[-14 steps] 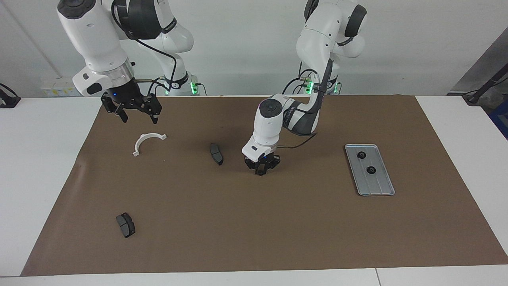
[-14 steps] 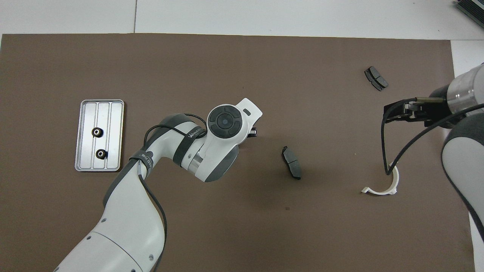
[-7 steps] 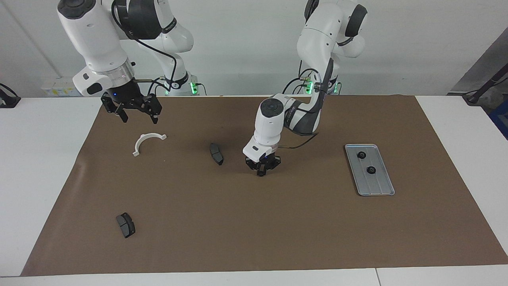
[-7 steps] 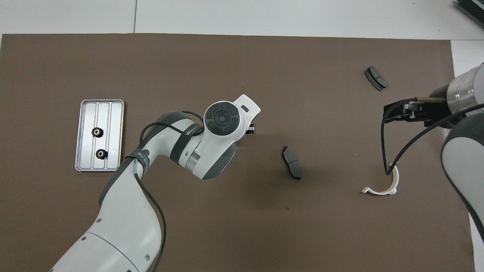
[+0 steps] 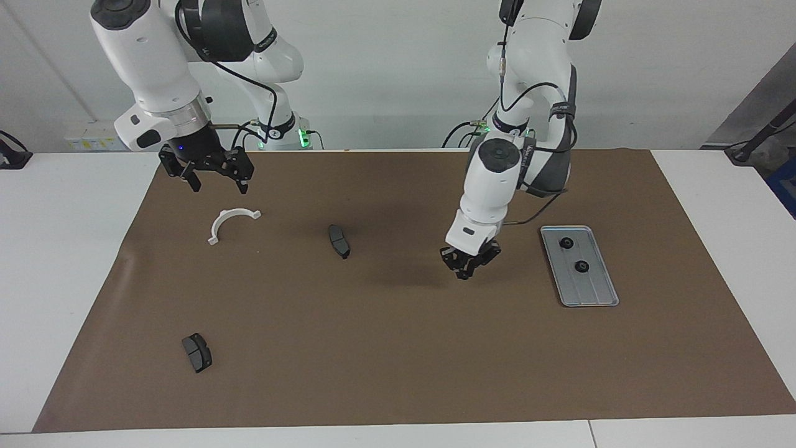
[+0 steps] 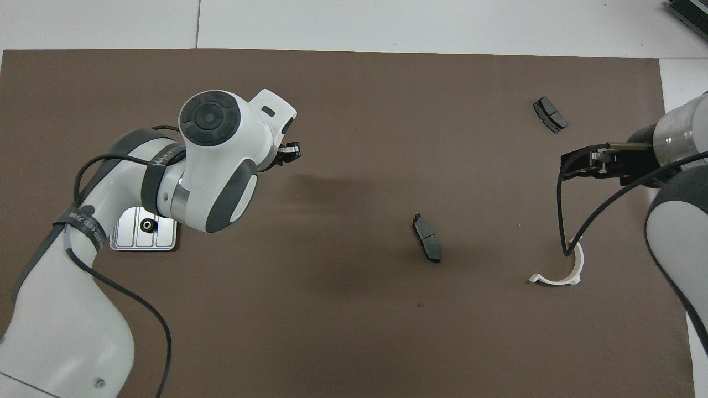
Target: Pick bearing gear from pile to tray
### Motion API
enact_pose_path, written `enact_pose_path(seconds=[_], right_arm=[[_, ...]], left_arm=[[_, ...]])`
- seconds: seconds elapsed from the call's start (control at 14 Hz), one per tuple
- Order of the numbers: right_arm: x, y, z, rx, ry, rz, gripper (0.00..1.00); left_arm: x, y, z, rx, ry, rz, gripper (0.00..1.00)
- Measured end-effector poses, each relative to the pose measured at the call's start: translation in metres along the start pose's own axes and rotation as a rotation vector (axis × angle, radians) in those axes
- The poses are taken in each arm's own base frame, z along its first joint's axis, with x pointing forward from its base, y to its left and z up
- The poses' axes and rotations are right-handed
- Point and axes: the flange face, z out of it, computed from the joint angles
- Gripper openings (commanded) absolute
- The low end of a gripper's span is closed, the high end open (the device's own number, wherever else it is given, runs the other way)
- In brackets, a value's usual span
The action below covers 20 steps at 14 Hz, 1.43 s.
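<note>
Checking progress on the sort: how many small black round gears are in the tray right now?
2, both in the tray at the left arm's end of the table: one gear nearer the robots, the other gear farther. Whether the left gripper carries another is hidden.

One camera is sitting high across the table, facing the two white robot arms and looking down at a slant, taking in the whole brown paper mat (image 5: 398, 348) from a fair way off. The other is hanging above the robots' own end, looking forward and steeply down, closer in. Both are sharing the mat, the flat ridged silver-grey metal tray (image 5: 591, 292) (image 6: 124, 239) and the white plastic half-ring (image 5: 227, 222) (image 6: 564, 273), turned half a turn between them
</note>
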Motion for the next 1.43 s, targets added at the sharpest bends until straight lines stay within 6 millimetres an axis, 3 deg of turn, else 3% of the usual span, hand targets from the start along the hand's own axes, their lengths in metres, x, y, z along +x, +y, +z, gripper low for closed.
enact_pose_path(seconds=[0.5,0.64,0.79,0.93,1.14,1.21,1.29,1.43], right_arm=[[0.000,0.000,0.000,0.000,0.000,0.000,1.00],[0.000,0.000,0.000,0.000,0.000,0.000,1.00],[0.000,0.000,0.000,0.000,0.000,0.000,1.00],[0.000,0.000,0.000,0.000,0.000,0.000,1.00],[0.000,0.000,0.000,0.000,0.000,0.000,1.00],[0.000,0.000,0.000,0.000,0.000,0.000,1.00],[0.000,0.000,0.000,0.000,0.000,0.000,1.00],[0.000,0.000,0.000,0.000,0.000,0.000,1.00]], left_arm=[[0.004,-0.210,0.020,0.034,-0.107,0.265,0.00],[0.002,-0.252,0.026,0.020,-0.127,0.313,0.00],[-0.005,-0.265,0.036,0.014,-0.150,0.333,0.09],[-0.010,-0.259,0.042,0.010,-0.163,0.346,0.26],[-0.012,-0.252,0.042,0.007,-0.164,0.357,0.68],[-0.011,-0.252,0.042,0.006,-0.163,0.356,0.92],[-0.011,-0.252,0.042,0.003,-0.161,0.353,1.00],[-0.008,-0.251,0.038,-0.006,-0.148,0.345,1.00]])
